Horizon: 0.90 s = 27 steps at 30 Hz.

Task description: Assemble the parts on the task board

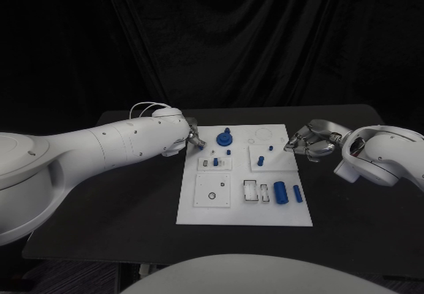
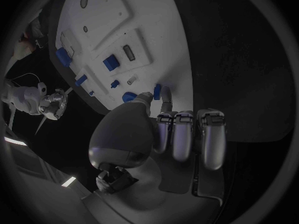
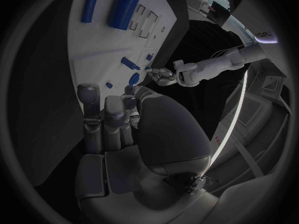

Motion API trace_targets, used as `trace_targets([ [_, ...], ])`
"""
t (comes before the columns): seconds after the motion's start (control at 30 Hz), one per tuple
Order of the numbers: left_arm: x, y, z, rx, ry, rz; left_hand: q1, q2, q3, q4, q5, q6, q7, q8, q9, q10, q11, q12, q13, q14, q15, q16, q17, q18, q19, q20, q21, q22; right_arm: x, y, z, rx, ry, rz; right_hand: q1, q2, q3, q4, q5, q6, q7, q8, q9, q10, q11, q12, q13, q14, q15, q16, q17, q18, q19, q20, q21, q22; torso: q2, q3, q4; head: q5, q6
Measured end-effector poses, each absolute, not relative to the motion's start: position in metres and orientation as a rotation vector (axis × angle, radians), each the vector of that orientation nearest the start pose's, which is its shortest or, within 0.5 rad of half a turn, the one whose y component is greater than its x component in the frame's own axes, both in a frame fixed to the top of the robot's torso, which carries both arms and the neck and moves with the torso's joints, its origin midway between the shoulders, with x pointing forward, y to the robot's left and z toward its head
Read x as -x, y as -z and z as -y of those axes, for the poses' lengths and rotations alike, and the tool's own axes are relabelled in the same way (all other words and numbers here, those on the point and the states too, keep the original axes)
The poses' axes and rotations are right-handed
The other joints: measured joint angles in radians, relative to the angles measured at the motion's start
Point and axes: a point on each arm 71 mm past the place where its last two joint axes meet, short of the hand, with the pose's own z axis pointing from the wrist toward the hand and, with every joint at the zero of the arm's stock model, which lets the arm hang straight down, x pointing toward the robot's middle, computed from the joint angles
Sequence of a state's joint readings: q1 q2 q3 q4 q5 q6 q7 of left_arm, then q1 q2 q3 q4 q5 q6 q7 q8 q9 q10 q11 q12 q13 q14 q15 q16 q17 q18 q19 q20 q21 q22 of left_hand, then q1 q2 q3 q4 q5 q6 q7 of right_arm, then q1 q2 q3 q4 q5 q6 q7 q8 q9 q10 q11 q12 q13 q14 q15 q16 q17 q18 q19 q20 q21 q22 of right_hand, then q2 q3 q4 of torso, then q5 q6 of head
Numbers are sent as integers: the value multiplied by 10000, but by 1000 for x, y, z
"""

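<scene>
head view: left hand (image 1: 190, 138) at task board (image 1: 203, 211) far left edge, near round blue part (image 1: 223, 138); grip unclear. right hand (image 1: 311, 142) off board's right edge, grip unclear.

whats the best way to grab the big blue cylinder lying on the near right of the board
Grip the big blue cylinder across its round middle, coming down from above. It lies flat on the task board, long axis running near to far, with a white block and a thinner blue rod close on either side, so fingers likely fit best from above.
</scene>
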<state>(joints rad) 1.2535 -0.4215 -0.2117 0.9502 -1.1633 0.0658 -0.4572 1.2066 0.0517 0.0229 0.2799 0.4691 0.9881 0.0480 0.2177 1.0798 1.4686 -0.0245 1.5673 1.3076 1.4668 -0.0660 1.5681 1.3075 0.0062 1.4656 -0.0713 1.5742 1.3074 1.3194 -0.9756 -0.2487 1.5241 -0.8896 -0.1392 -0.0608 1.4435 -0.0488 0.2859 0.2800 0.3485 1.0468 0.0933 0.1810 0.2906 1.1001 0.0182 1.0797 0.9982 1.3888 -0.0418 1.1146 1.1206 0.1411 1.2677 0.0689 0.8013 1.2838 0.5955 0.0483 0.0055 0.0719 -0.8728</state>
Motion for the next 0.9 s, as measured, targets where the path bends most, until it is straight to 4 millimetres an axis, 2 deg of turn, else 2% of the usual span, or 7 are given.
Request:
trace_targets([
  [0.27, -558, 268, -174, 1064, 1461, -22294, 295, -110, 431, -76, 380, 88, -87, 0, 87, 0, 0, 1, 0, 0, 0, 0, 0, 1, 0, 0, 0, 0, -469, 218, 272, -3197, -7611, -20405, 0, 0, 0, 0, 0, 0, 0, 0, 9, 0, -1, -38, -21, 0, 0, -33, -34, -2, 0, 0, -68, -19, -3, 2, -2, 5, 0],
  [0.37, -558, 268, -174, 1063, 1461, -22300, 405, -220, 670, -92, 612, 132, -131, 0, 139, 0, 0, 0, 0, 0, 0, 0, 0, 0, 0, 0, 0, 0, -469, 218, 272, -3199, -7598, -20431, 0, 0, 0, 0, -1, 0, 0, 0, 9, -34, 33, -37, -46, 0, 0, -33, -37, -3, 0, 0, -117, -29, -6, 4, -3, 15, 0],
  [0.5, -558, 268, -175, 1071, 1456, -22302, 526, -342, 1002, -178, 763, 208, -159, -9, 192, -26, -26, 0, 0, 0, 0, 0, 0, 0, 0, 0, 0, 0, -469, 218, 272, -3201, -7582, -20463, 38, -38, 29, -29, 62, 0, 0, 0, 9, -34, 33, -37, -60, 0, 0, -33, -68, -4, -28, -28, -171, -45, -7, 4, -4, 27, 0],
  [0.9, -555, 268, -177, 1101, 1571, -22268, 564, -680, 2099, -302, 927, 596, -194, 29, 362, -32, -105, 0, -1, 0, -74, 0, 0, 0, 0, -76, 0, 0, -469, 219, 273, -3229, -7502, -20568, 81, 5, 28, -29, 62, 0, 0, 0, 16, -107, 33, -81, -115, -72, 1, -111, -109, -6, -63, 7, -268, -76, -3, 1, 2, 14, 0],
])
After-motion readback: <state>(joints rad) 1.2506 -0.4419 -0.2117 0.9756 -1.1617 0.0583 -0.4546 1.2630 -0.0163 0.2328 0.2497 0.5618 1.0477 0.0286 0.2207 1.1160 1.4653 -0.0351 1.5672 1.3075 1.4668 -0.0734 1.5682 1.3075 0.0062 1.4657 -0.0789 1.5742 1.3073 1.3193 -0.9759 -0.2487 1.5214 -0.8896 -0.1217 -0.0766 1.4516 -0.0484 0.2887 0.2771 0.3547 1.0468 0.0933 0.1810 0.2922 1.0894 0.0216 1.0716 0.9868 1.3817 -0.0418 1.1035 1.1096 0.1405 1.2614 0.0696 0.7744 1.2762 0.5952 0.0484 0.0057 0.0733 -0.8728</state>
